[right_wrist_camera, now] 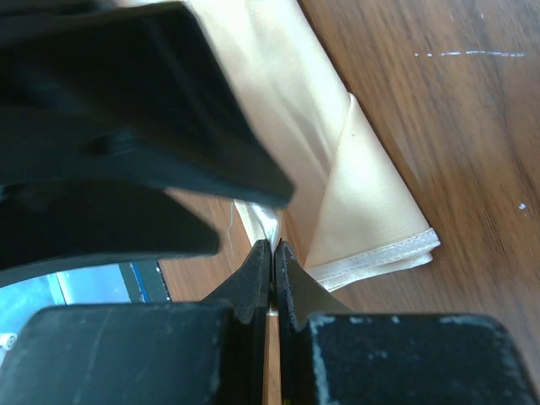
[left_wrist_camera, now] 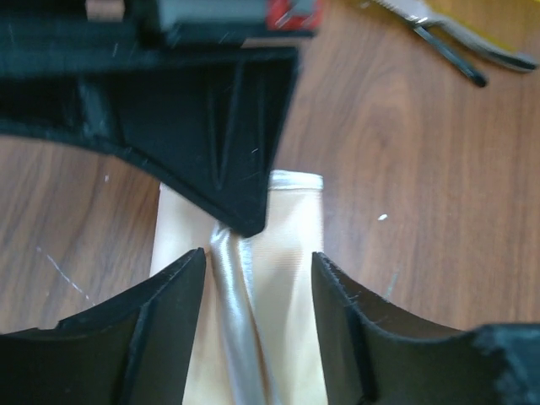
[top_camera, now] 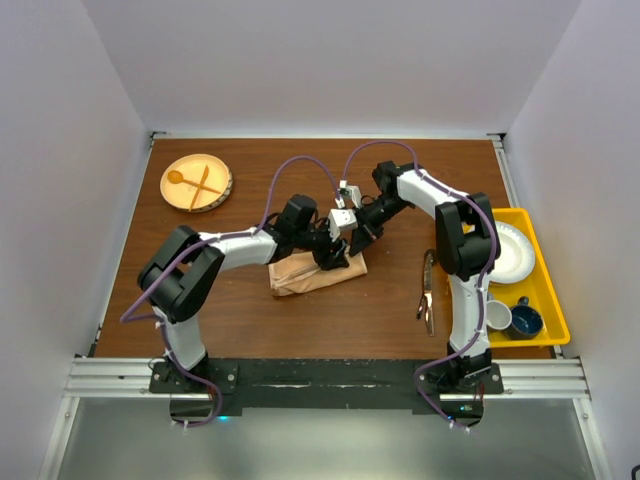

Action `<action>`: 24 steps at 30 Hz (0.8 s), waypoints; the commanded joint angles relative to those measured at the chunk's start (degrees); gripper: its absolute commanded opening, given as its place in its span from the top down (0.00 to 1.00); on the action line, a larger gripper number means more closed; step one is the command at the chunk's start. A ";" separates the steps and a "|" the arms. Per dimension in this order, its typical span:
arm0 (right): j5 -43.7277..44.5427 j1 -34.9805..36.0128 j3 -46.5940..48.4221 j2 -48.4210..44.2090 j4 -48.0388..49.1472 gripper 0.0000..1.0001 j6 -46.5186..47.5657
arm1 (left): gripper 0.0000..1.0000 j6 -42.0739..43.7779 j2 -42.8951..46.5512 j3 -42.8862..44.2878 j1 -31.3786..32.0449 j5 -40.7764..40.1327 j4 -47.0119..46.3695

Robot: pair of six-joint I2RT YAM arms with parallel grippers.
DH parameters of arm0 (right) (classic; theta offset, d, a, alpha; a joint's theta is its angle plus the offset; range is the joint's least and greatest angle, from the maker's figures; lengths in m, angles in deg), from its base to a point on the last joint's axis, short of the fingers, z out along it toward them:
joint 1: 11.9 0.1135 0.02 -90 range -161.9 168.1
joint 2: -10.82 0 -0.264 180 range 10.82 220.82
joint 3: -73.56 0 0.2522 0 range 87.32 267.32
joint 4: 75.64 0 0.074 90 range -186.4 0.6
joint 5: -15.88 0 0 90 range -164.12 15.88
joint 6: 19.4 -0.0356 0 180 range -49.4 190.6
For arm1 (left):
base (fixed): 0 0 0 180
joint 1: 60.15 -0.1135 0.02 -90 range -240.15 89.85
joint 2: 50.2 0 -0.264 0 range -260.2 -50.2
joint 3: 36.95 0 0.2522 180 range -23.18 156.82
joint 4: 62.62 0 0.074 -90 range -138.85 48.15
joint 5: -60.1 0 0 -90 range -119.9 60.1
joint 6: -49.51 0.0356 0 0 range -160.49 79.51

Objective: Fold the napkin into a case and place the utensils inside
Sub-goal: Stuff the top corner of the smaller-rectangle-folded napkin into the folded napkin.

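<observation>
The napkin [top_camera: 312, 274] lies folded into a narrow peach-orange strip on the table's middle. My right gripper [top_camera: 358, 240] is shut on a raised crease of it; the right wrist view shows the jaws [right_wrist_camera: 274, 246] closed on the cloth [right_wrist_camera: 371, 211] near its hemmed end. My left gripper [top_camera: 333, 256] is open, its jaws [left_wrist_camera: 257, 261] straddling the strip [left_wrist_camera: 291, 219] and the shiny pinched ridge. The right gripper's fingers [left_wrist_camera: 228, 143] come down just to the right of them. The dark utensils [top_camera: 428, 290] lie on the table to the right, also in the left wrist view [left_wrist_camera: 451, 38].
A round wooden plate [top_camera: 215, 195] with a pale wooden spoon and fork sits at the back left. A yellow tray [top_camera: 545, 300] at the right edge holds a white plate [top_camera: 510, 252], a mug [top_camera: 497, 316] and a blue bowl [top_camera: 525, 322].
</observation>
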 commanded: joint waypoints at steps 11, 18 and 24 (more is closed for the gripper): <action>-2.43 -0.06 1.78 -1.25 -2.44 0.87 1.57 | 1.00 -3.93 -1.02 1.90 0.10 -0.42 -1.32; -4.89 -2.96 3.63 -1.68 1.16 0.65 -10.01 | 1.00 -8.93 -0.50 -0.55 0.10 0.90 -1.48; 1.85 -2.44 -1.03 -4.94 8.98 0.87 -17.94 | 1.00 -10.17 0.47 -4.33 0.28 0.73 -5.52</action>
